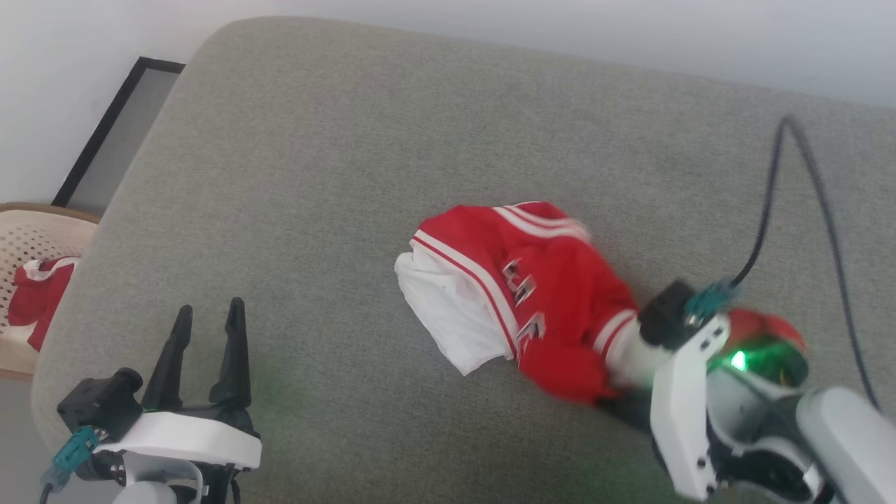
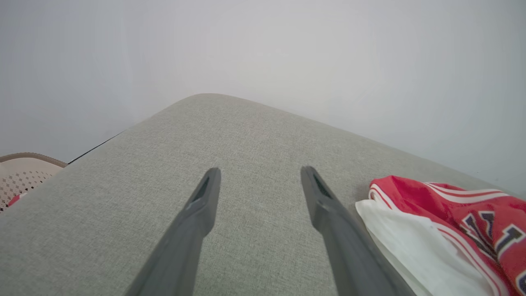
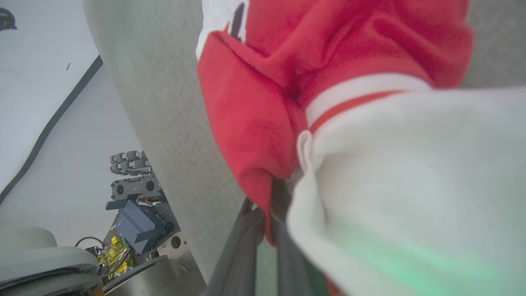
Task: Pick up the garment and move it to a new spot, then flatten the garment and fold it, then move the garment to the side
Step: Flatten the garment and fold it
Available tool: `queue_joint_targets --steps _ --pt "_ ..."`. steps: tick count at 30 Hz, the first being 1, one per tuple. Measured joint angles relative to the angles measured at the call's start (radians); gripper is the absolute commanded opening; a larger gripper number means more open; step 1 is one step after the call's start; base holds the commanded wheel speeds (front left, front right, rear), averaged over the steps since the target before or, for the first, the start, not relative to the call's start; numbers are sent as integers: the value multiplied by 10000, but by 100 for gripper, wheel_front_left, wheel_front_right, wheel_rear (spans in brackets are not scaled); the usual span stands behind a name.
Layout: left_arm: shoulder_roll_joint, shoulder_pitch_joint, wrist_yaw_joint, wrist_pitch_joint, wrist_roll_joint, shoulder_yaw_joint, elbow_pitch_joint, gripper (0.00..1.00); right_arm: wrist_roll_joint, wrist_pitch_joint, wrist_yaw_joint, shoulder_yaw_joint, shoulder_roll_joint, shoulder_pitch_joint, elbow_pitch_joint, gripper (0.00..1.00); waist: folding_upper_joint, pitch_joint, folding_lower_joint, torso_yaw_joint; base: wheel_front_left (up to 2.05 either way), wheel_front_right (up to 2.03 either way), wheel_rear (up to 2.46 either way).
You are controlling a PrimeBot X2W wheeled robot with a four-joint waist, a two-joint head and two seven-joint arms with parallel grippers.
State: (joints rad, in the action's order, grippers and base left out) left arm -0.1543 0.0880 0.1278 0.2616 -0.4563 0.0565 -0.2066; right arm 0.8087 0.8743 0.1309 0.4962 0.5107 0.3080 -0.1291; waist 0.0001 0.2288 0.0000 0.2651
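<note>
Right gripper (image 3: 267,220) clamped on crumpled red, white-sleeved, stripe-trimmed garment (image 1: 553,294).

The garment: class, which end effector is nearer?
Right. The right end effector is shut on the garment; the left end effector stands open, apart, to its left.

On the upholstered cushion (image 1: 315,175): garment (image 1: 518,294), right of centre, toward the front edge. At its near end: right hand (image 3: 267,213), fingers pinching the fabric. Over the cushion's near left corner: left hand (image 1: 210,308), well apart from garment. Left of cushion: basket (image 1: 42,208), cloth (image 1: 35,294) inside. Behind basket: grey floor edged by a black baseboard.
</note>
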Motion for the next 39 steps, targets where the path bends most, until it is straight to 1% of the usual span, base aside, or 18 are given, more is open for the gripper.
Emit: queue_joint_targets --steps 4,5,6,7,8,14,18,22,25,31,34,39 --pt "13 -2 0 0 0 48 -6 100 -67 140 0 125 -90 -473 -69 0 0 -1 0 -80 0 0 0" --pt "10 -3 0 0 0 58 -6 100 -117 73 0 84 -142 -504 -79 31 0 -8 0 -107 0 0 0" --pt "8 -3 0 0 0 65 -6 100 -140 54 0 50 -178 -531 -111 51 0 -18 0 -133 0 0 0" --pt "4 -4 0 0 0 73 -6 100 -228 0 0 8 -213 -561 -142 98 0 -35 0 -159 0 0 0" --pt "-8 -10 0 0 0 77 -4 100 -244 -44 0 -63 -265 -580 -201 100 0 -56 0 -191 0 0 0" --pt "-58 -105 0 0 2 153 0 100 -299 -207 0 -351 -297 -577 -698 100 0 -244 0 -338 0 0 0" --pt "-105 -285 0 0 36 247 4 100 -403 -311 0 -769 -257 -583 -1116 100 0 -443 0 -453 0 0 0" --pt "-128 -425 0 0 56 299 50 100 -543 -337 0 -1302 -155 -581 -1225 100 0 -623 0 -535 0 0 0" --pt "-150 -484 0 0 56 307 79 100 -627 -336 0 -1791 -117 -487 -976 100 0 -732 0 -528 0 0 0" --pt "-123 -616 0 0 56 173 96 100 -591 -249 0 -2128 155 -49 -12 100 0 -736 0 -327 0 0 0" --pt "-77 -595 0 0 56 119 67 100 -449 -184 0 -1942 267 221 581 100 0 -681 -1 -185 0 0 0" --pt "-35 -477 2 0 56 86 31 100 96 -40 0 -1152 240 754 1522 100 0 -534 0 16 0 0 0"
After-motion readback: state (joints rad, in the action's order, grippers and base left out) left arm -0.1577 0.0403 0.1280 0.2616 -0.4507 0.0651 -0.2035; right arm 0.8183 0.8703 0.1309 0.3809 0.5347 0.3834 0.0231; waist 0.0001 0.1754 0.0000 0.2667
